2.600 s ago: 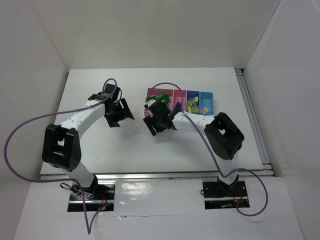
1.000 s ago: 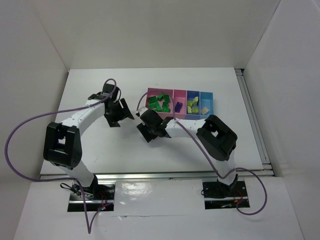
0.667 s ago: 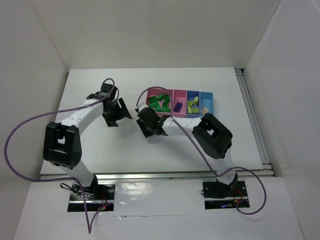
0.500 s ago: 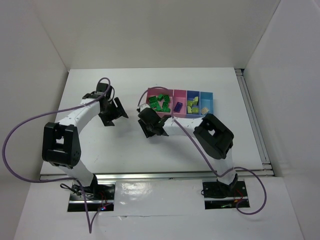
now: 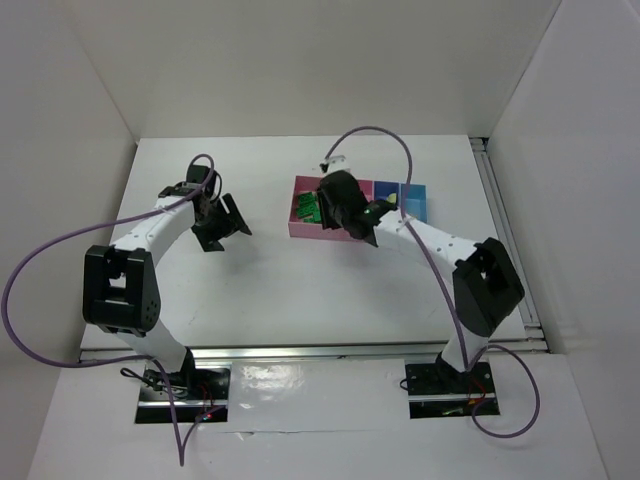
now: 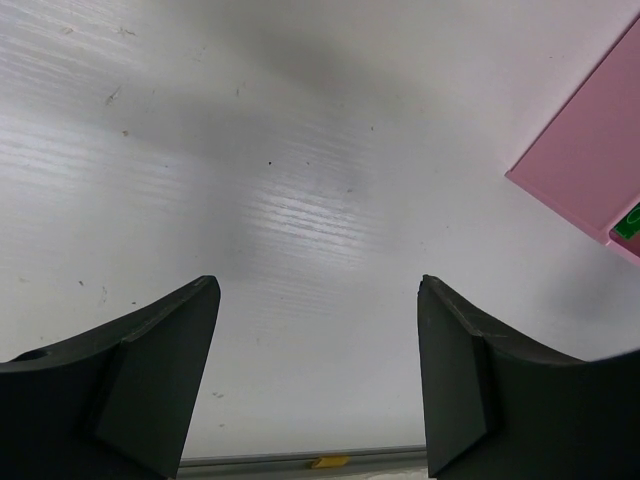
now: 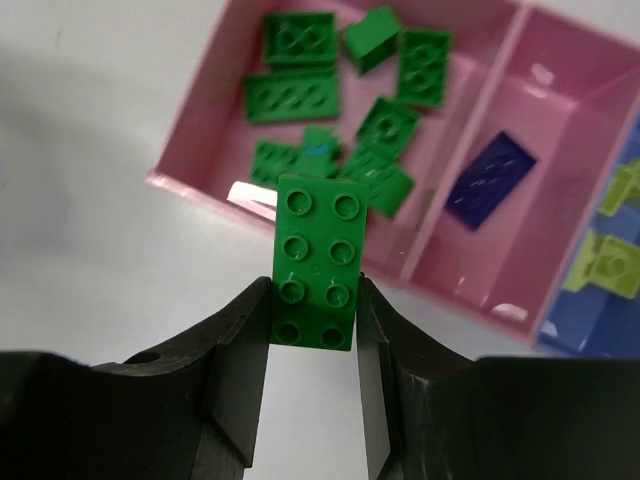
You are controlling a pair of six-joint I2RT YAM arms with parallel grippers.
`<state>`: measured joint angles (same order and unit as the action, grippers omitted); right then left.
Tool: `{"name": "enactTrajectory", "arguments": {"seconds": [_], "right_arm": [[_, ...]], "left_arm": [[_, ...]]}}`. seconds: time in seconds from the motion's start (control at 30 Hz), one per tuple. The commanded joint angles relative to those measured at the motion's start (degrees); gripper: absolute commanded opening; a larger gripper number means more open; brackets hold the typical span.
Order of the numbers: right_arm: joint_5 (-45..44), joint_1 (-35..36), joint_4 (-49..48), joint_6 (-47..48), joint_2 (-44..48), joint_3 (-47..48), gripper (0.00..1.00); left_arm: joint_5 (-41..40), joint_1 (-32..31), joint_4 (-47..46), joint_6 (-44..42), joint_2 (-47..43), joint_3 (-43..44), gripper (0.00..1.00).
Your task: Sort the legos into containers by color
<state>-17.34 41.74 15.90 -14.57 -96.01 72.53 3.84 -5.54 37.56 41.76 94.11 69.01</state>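
Observation:
My right gripper [image 7: 313, 300] is shut on a dark green lego [image 7: 318, 262], held studs-up above the near wall of the large pink bin [image 7: 225, 120]. Several dark green legos [image 7: 300, 95] lie in that bin. A purple lego [image 7: 490, 180] lies in the narrower pink bin [image 7: 560, 150], and yellow-green legos [image 7: 610, 260] lie in the blue bin [image 7: 575, 330]. From above, the right gripper [image 5: 340, 205] hangs over the row of containers [image 5: 300, 228]. My left gripper [image 5: 228, 222] is open over bare table, left of the bins, with nothing between its fingers [image 6: 170, 350].
The light blue bin [image 5: 415, 195] ends the row on the right. A corner of the large pink bin [image 6: 590, 160] shows at the right of the left wrist view. White walls enclose the table on three sides.
The right gripper shut on the dark green lego at the table in front of the large pink bin, then lifted it up and right over the containers. The left arm drifted slightly left.

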Motion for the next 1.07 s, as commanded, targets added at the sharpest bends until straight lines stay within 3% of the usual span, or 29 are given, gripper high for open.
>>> {"name": "enactTrajectory", "arguments": {"seconds": [0.0, 0.13, 0.17, 0.27, 0.3, 0.4, 0.53, 0.7, 0.8, 0.93, 1.03], "right_arm": [[0.8, -3.8, -1.1, -0.3, -4.4, 6.8, 0.28], [2.2, -4.8, 0.2, 2.3, -12.3, 16.2, 0.33], [2.2, -5.4, 1.3, 2.4, -15.2, 18.2, 0.58], [-0.9, -6.0, 6.9, 2.4, -18.0, 26.1, 0.84], [-2.1, -6.0, 7.6, 1.7, -18.0, 27.0, 1.0], [-7.1, -7.9, 9.8, -1.2, -13.7, 26.1, 1.0], [-16.4, -14.0, 17.2, -12.2, -6.8, 22.1, 1.0], [-21.1, -25.0, 29.0, -23.7, 1.1, 15.5, 1.0], [-24.1, -28.4, 31.3, -24.9, 7.2, 8.9, 1.0], [-24.8, -31.5, 27.1, -22.0, 16.0, -1.1, 1.0], [-20.5, -33.4, 24.4, -18.0, 20.2, -3.8, 1.0]], "left_arm": [[1.1, 0.0, 0.8, -1.3, -0.2, 1.7, 0.83], [1.1, 0.0, 0.3, -0.8, -1.3, 1.7, 0.85], [1.1, 0.0, 0.3, -0.8, -1.3, 1.7, 0.86], [1.1, 0.0, 0.3, -1.3, -2.4, 1.7, 0.87], [1.1, 0.0, 0.3, -1.3, -2.4, 1.7, 0.87], [0.4, 0.0, 0.3, -1.3, -2.4, 1.1, 0.87], [-0.8, 0.0, -0.2, -1.4, -4.5, 1.1, 0.87], [-3.0, 0.0, -1.4, -1.9, -8.1, 0.6, 0.87], [-4.1, 0.0, -2.1, -3.3, -8.7, 0.6, 0.87], [-4.8, 0.0, -5.5, -3.3, -12.2, -3.3, 0.87], [-4.8, 0.0, -6.5, -3.8, -12.2, -4.7, 0.87]]}}
